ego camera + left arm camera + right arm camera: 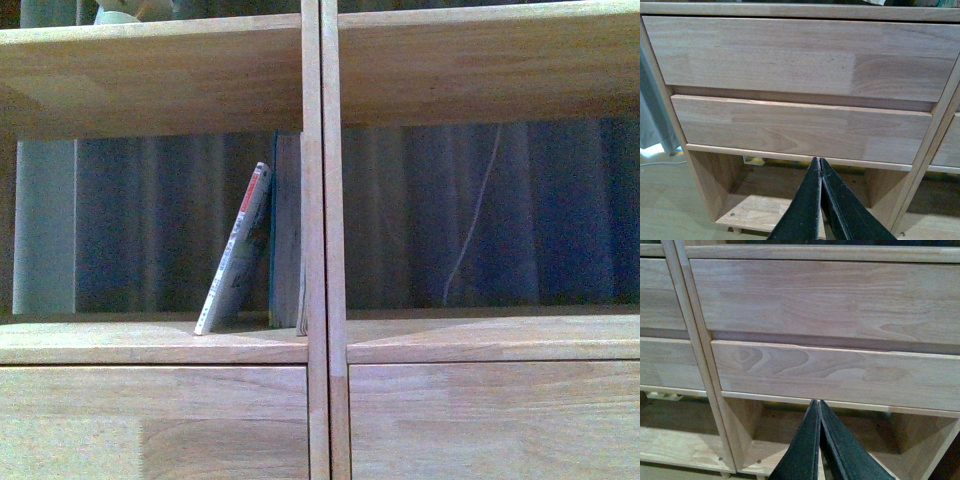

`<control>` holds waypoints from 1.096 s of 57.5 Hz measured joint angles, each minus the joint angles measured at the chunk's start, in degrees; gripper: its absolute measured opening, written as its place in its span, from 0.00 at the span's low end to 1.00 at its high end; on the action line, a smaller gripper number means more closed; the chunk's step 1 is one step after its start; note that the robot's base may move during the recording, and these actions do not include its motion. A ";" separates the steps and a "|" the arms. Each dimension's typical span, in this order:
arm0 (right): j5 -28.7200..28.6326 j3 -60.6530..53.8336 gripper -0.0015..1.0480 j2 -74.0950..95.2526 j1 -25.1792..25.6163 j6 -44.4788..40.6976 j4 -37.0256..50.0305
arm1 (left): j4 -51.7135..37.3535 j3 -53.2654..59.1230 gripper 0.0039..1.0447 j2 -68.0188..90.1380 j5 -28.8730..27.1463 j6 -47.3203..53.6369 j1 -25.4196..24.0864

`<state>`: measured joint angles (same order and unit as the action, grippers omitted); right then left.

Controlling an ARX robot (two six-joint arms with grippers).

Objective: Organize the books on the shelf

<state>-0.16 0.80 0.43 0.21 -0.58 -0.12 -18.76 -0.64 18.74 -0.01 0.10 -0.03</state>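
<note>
Nothing's blocking the right cubby of your shelf [160, 340]; behind it there's just dark curtain and a thin white cord [470, 220] hanging behind the right cubby. The floppy paperback [236, 255], pale with red spine marks, leans tilted against the teal book [286, 230], which stands upright against the central divider [322, 240]. Your left fingers [819, 172] and right fingers [818, 412] are both pressed closed, empty, facing the drawer fronts [800, 127].

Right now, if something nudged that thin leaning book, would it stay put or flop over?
The thin paperback would probably slide or flop: it leans steeply, only its top resting against the thicker teal book. It looks slim, so likely light and bendy. Its bottom edge sits near the shelf front, so it might slip off.
</note>
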 joint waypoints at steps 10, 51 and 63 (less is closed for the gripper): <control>-0.02 0.00 0.03 -0.02 0.00 0.00 0.00 | 3.48 0.00 0.02 -3.50 0.00 0.00 0.00; -0.04 0.00 0.03 -0.07 0.00 0.00 0.00 | 18.69 -0.02 0.02 -18.38 -0.02 0.00 0.00; -0.02 0.00 0.13 -0.07 0.00 0.00 0.00 | 18.69 -0.02 0.14 -18.38 -0.02 -0.02 0.00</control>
<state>-0.19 0.80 0.36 0.21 -0.58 -0.12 -0.08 -0.67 0.36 -0.03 0.08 -0.03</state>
